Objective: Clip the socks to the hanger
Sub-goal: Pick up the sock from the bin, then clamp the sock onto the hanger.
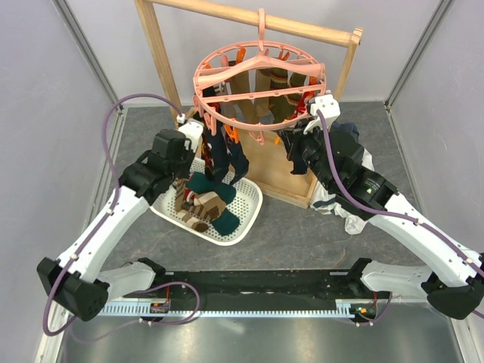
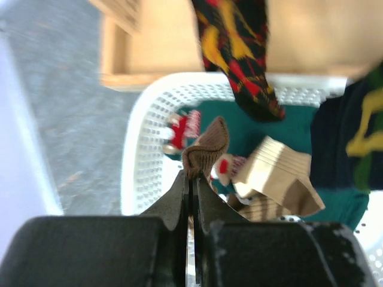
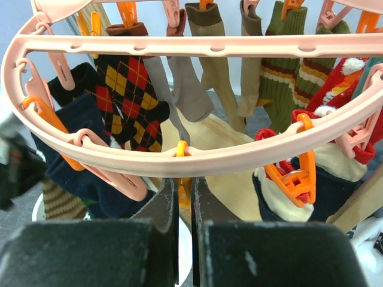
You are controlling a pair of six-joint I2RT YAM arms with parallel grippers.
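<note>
The pink ring hanger [image 1: 257, 72] hangs from the wooden rack with several socks clipped on, among them an argyle sock [image 3: 128, 84], olive ones and red-and-white ones. More socks [image 1: 208, 189] lie in the white mesh basket [image 1: 249, 215]. My left gripper [image 2: 192, 177] is shut on a brown sock [image 2: 209, 143] and holds it above the basket, below the hanger's left side. My right gripper [image 3: 186, 182] is just under the ring's near rim [image 3: 239, 155], its jaws closed on an orange clip [image 3: 182, 149].
The wooden rack frame [image 1: 157, 45] and its base [image 1: 276, 174] stand behind the basket. White and grey garments [image 1: 349, 218] lie on the table under my right arm. Grey walls close in both sides.
</note>
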